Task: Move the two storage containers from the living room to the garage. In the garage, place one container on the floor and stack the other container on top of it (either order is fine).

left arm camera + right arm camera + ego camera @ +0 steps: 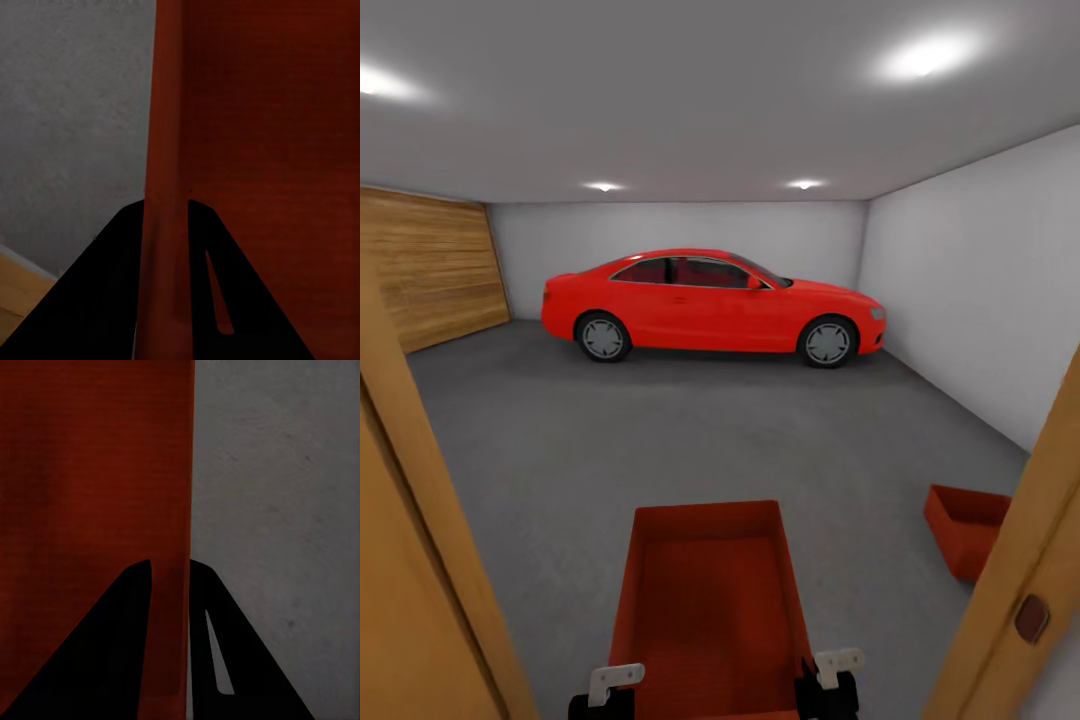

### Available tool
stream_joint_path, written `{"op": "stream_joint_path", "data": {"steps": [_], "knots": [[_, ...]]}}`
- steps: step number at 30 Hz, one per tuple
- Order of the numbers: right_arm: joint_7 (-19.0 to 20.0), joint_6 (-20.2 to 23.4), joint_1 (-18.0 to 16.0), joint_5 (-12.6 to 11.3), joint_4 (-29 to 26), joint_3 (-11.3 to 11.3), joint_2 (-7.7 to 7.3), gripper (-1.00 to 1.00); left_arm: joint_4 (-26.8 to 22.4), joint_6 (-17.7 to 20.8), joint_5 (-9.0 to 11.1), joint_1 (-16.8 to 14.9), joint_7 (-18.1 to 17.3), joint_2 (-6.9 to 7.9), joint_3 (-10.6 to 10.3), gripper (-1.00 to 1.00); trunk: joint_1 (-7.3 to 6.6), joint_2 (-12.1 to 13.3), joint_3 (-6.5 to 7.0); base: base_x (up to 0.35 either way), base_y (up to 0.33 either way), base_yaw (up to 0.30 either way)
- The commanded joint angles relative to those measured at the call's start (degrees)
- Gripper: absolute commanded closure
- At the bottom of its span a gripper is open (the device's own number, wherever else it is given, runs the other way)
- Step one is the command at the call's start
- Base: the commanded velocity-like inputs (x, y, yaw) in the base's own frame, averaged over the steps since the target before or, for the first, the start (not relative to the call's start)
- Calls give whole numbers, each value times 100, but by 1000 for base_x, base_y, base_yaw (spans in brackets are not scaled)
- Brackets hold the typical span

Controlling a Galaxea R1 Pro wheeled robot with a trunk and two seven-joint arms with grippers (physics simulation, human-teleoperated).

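I hold an orange-red open-top storage container (710, 600) out in front of me, above the dark grey garage floor (660, 440). My left gripper (610, 690) is shut on its left wall (166, 150), its black fingers (112, 300) either side of the thin wall. My right gripper (830, 675) is shut on the right wall (184, 510) in the same way. A second, alike storage container (967, 525) rests on the floor at the right, partly hidden behind the door frame.
I stand in a doorway: an orange-wood door (410, 560) at the left and a wooden frame (1020, 580) at the right. A red car (710, 305) is parked at the far wall. A wood-plank garage door (430, 265) fills the left wall.
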Motion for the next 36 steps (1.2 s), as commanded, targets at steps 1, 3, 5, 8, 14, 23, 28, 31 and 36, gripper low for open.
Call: {"op": "stream_joint_path", "data": {"steps": [1,3,5,8,14,23,28,31,36], "knots": [[-62,-2,-10,59,4,28,-2,100,6,-41,104,-2,82,59,-100,100,4,-6,-8,339,0,0],[-62,0,-8,59,4,30,-2,100,6,-41,104,-2,83,59,-100,100,4,-6,-8,339,0,0],[-62,-1,-9,59,4,28,-2,100,6,-41,104,-2,81,59,-100,100,4,-6,-8,339,0,0],[-62,-1,-10,59,4,27,-2,100,8,-41,100,-2,77,58,-100,100,4,-6,-8,339,0,0],[-62,-2,-10,59,4,28,-2,100,5,-41,96,-2,76,57,-100,100,4,-6,-8,339,0,0],[-62,-2,-10,59,4,30,-2,100,6,-41,95,-2,76,55,-100,100,4,-6,-8,339,0,0],[-62,-2,-10,59,4,31,-2,100,4,-41,95,-2,76,56,-100,100,4,-6,-8,339,0,0],[-62,-1,-10,59,4,29,-2,100,5,-41,95,-2,76,54,-100,100,4,-6,-8,339,0,0],[-62,-2,-8,59,4,28,-2,100,6,-41,95,-2,76,55,-100,100,4,-6,-8,339,0,0]]}}
